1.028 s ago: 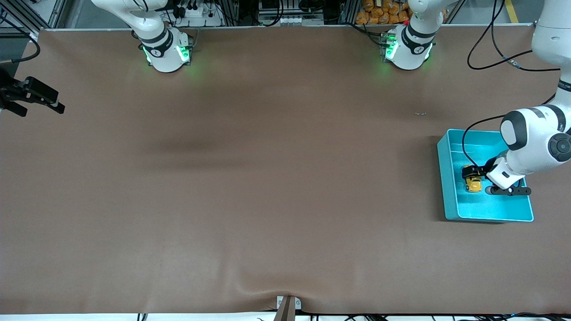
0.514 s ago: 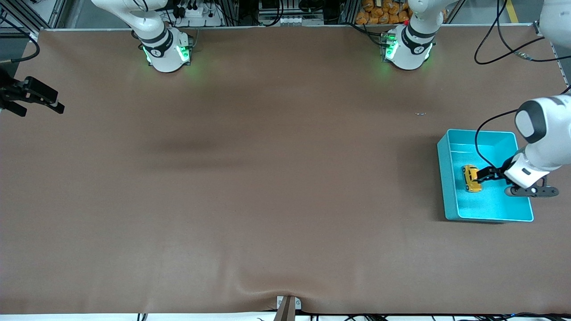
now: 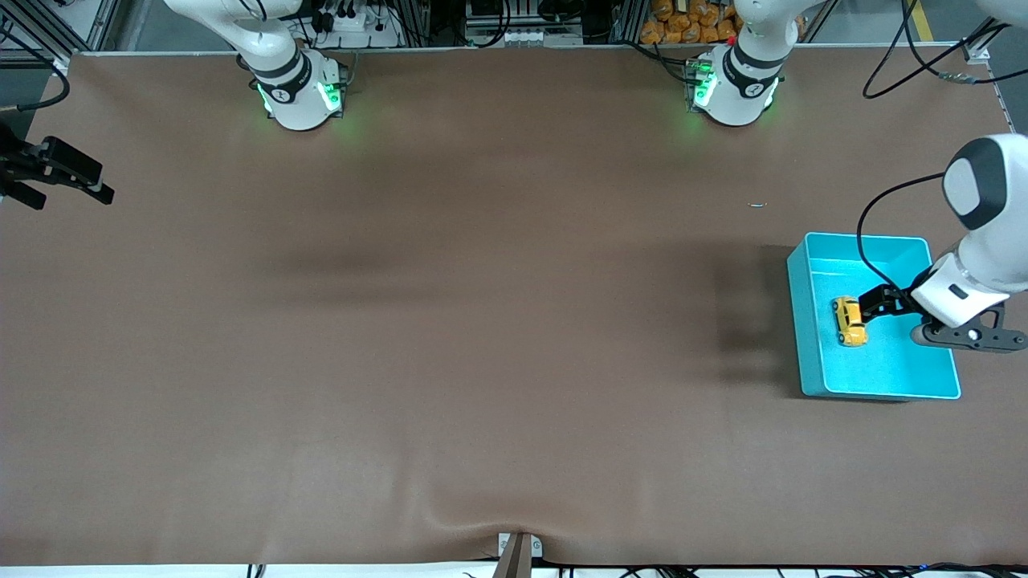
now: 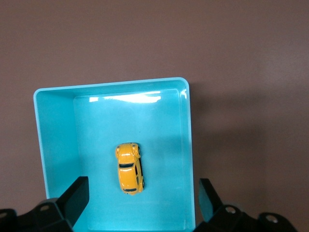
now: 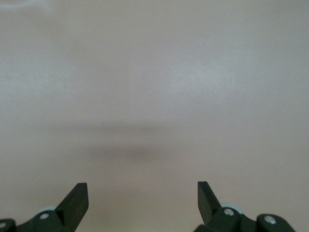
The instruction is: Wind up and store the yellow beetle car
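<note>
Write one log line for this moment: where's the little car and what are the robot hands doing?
tiny yellow beetle toy car: lying in turquoise plastic bin, free | left end effector: open, over bin | right end effector: open, waiting at table's edge

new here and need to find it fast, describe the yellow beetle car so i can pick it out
Look toward the left arm's end of the brown table for the turquoise bin. The yellow beetle car lies inside it, the only thing in the bin: tiny, rounded, yellow-orange, with dark windows.
</note>
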